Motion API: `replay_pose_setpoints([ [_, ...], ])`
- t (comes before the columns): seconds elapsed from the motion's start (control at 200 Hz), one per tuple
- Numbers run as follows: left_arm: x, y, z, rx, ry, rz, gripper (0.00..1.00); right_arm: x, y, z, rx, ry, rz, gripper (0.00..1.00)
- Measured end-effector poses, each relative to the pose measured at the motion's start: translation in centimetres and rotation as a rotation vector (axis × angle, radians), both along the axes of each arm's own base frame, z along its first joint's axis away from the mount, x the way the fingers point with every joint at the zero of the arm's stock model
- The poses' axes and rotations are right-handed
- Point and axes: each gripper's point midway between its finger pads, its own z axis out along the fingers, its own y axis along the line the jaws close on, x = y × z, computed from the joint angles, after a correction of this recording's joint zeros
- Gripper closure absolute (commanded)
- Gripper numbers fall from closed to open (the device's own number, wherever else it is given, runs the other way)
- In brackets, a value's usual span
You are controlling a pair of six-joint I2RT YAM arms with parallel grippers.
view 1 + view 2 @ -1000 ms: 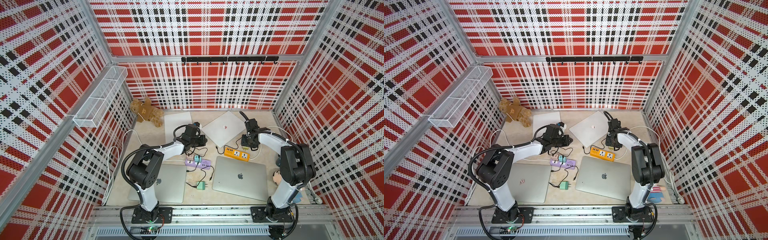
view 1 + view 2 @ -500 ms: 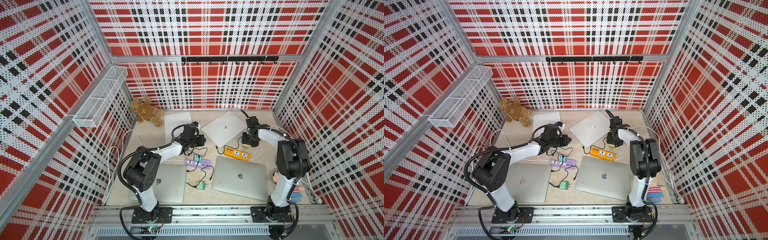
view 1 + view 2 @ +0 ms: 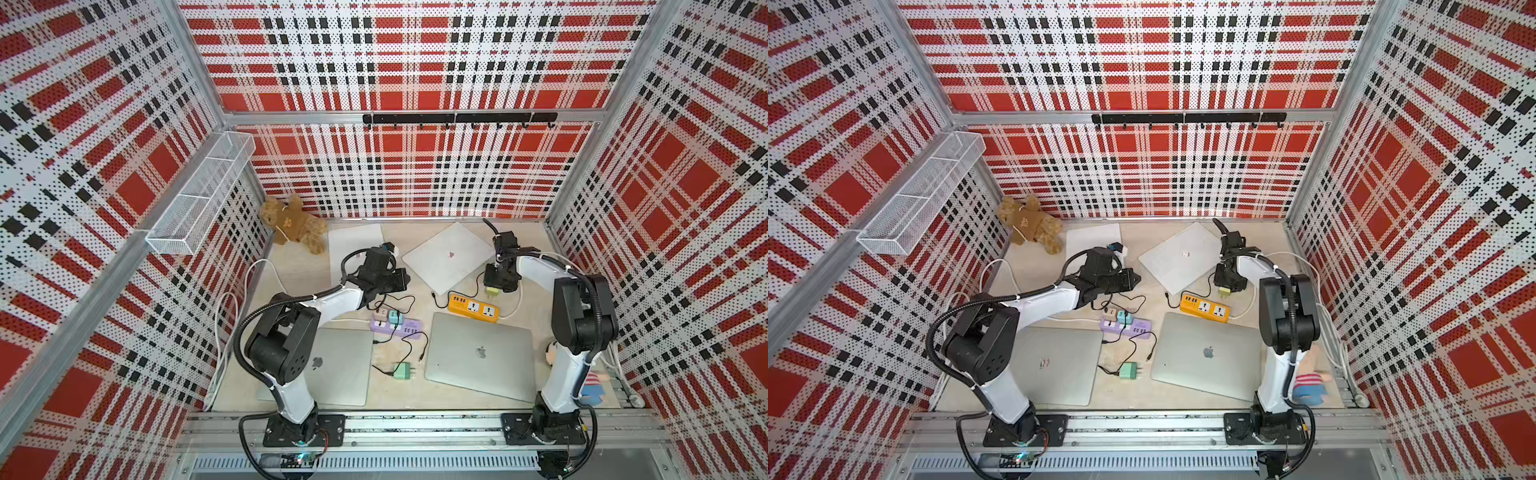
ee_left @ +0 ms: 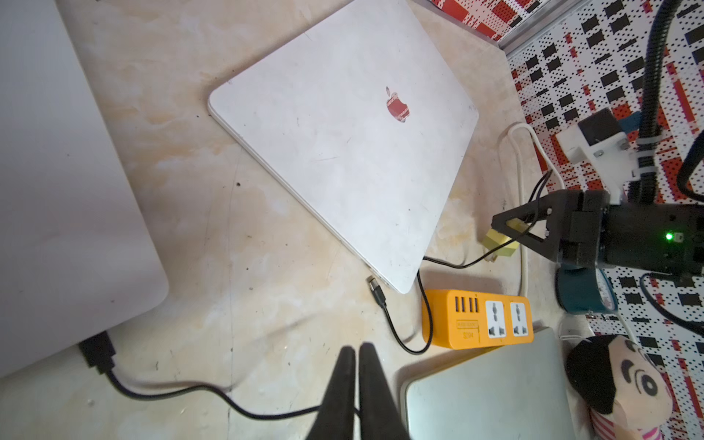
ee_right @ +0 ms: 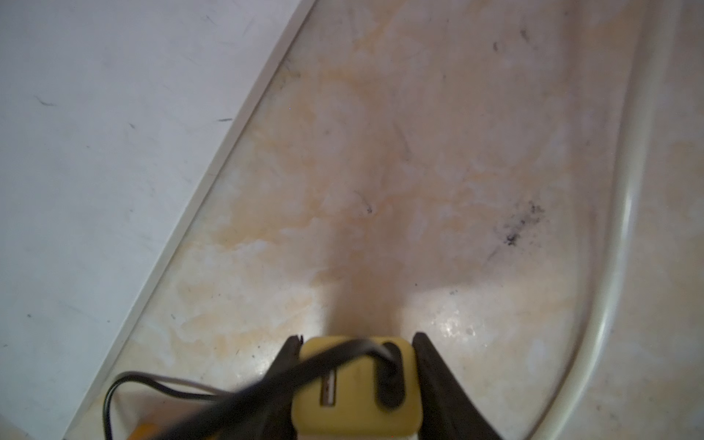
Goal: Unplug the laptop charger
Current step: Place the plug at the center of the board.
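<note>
One red Apple logo (image 4: 397,105) on white laptop (image 4: 335,152); right fingers (image 5: 432,384) around yellow charger (image 5: 358,419), left fingers (image 4: 341,388) together

Right pincer (image 5: 357,339), clamping the yellow charger (image 5: 358,415), is hanging over bare worktop (image 5: 400,171): a lane is lying open ahead of it. White laptop (image 5: 95,152) is walling its left; thick white cable (image 5: 624,213) is curving along its right. Black cord (image 5: 244,400) is draping across the jaws. Orange power strip (image 4: 476,318) is sitting just behind, toward the base.
</note>
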Motion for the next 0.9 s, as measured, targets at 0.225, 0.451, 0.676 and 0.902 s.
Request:
replay_pose_setpoints([
  [0.225, 0.0, 0.2, 0.1, 0.002, 0.001, 0.004, 0.9, 0.0, 0.2, -0.1, 0.024, 0.006, 0.0, 0.45],
  [0.451, 0.0, 0.3, 0.7, 0.0, -0.008, 0.007, 0.9, -0.1, 0.5, -0.2, 0.039, 0.008, 0.001, 0.37],
  [0.676, 0.1, 0.9, 2.7, -0.009, -0.047, 0.022, 0.86, -0.1, 0.4, 0.8, 0.041, -0.011, 0.001, 0.34],
  [0.902, 0.2, 2.2, 5.4, -0.018, -0.096, 0.055, 0.85, -1.3, 0.1, 5.2, 0.039, -0.113, 0.006, 0.32],
])
